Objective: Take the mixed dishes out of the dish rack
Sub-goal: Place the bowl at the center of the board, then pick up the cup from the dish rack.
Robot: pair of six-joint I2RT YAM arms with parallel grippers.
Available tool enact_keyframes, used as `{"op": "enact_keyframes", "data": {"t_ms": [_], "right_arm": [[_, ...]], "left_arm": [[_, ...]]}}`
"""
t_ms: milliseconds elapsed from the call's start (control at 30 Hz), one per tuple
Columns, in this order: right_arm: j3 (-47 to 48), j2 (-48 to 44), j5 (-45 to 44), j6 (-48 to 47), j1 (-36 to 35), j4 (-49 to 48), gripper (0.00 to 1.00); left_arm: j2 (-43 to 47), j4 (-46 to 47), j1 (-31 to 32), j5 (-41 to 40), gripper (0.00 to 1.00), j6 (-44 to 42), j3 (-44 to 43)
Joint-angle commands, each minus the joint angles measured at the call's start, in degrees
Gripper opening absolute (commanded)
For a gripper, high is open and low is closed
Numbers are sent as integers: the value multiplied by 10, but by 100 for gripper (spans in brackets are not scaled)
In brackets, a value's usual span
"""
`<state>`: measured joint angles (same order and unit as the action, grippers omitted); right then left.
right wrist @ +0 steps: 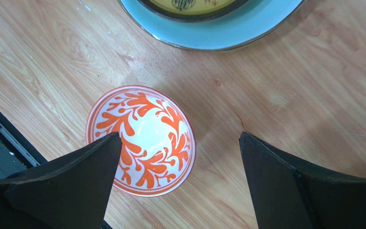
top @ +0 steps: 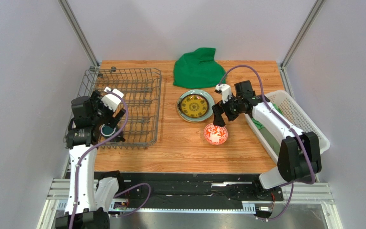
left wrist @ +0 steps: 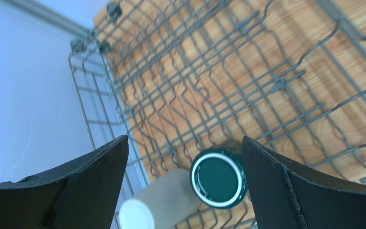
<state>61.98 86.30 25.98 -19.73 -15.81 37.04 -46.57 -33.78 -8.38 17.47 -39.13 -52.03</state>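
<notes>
The grey wire dish rack (top: 137, 102) stands at the left. In it are the dark teal mug (top: 107, 130) and, lying on its side, the beige cup (left wrist: 163, 202). My left gripper (top: 114, 122) is open and empty above them, and the mug (left wrist: 218, 177) sits near its right finger in the left wrist view. The small yellow-and-dark plate (top: 193, 105) lies on the pale green plate (top: 209, 98) on the table. The red-and-white bowl (top: 215, 134) sits just in front of them. My right gripper (top: 219, 116) is open and empty above the bowl (right wrist: 146, 129). The cream floral plate is not visible.
A green cloth (top: 197, 67) lies at the back centre. A white lattice basket (top: 297, 117) stands at the right edge under my right arm. The rack's upright prongs (left wrist: 209, 86) surround the mug and cup.
</notes>
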Motion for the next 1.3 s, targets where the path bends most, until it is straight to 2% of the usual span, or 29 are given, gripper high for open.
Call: {"op": "enact_keyframes", "data": {"t_ms": [0, 267, 567, 867, 1133, 1267], "right_arm": [[38, -42, 7, 20, 3, -6, 99], [55, -60, 2, 30, 2, -3, 99], [46, -56, 2, 35, 2, -8, 99], [44, -41, 5, 37, 0, -7, 99], [43, -40, 5, 39, 1, -8, 99], [43, -39, 6, 39, -1, -8, 99]], "left_arm": [[-16, -37, -84, 43, 97, 13, -19], [-57, -40, -254, 113, 99, 21, -19], [-161, -46, -375, 184, 99, 0, -33], [-231, -25, -421, 196, 99, -16, -35], [-284, -1, -425, 197, 99, -11, -40], [-300, 3, -425, 211, 95, -9, -42]]}}
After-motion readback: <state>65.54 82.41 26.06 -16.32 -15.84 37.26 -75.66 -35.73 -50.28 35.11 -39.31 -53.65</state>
